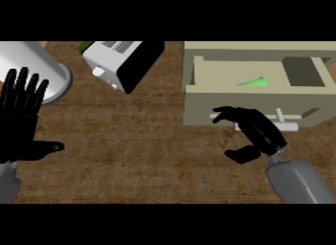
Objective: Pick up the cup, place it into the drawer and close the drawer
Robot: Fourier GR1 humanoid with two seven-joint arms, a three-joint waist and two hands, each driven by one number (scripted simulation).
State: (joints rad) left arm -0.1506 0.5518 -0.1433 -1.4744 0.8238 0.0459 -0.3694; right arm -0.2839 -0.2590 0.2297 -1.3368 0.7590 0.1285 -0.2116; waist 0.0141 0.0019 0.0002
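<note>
The green cup [256,82] lay inside the open drawer [198,95], beyond the right hand [259,131], whose curled fingers held nothing; the left hand [15,124] rested open.

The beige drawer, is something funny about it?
Yes. The beige drawer on the wooden counter stands pulled open, with a green cup lying inside. The robot's right hand, fingers curled, is at the drawer's white handle. Beside it, a white and black box-shaped appliance sits askew.
</note>
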